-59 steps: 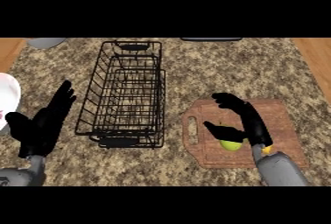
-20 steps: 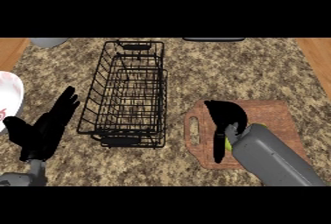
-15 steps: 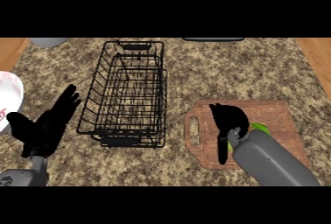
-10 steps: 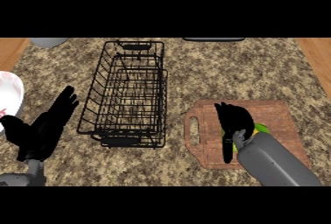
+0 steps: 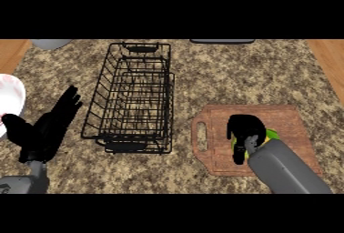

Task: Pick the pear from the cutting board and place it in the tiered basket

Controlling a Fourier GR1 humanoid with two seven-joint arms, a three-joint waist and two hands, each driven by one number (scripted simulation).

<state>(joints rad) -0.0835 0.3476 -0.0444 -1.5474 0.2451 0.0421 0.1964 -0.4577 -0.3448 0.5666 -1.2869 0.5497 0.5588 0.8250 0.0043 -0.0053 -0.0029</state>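
Right hand (image 5: 243, 131) on cutting board (image 5: 295, 119), fingers curled over pear (image 5: 271, 135). Left hand (image 5: 47, 129) rests left of tiered basket (image 5: 134, 98), fingers straight, slightly spread.

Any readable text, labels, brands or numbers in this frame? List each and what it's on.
None. No words, numbers or signs show on the cutting board, tiered basket, pear, plate, counter, left hand or right hand.
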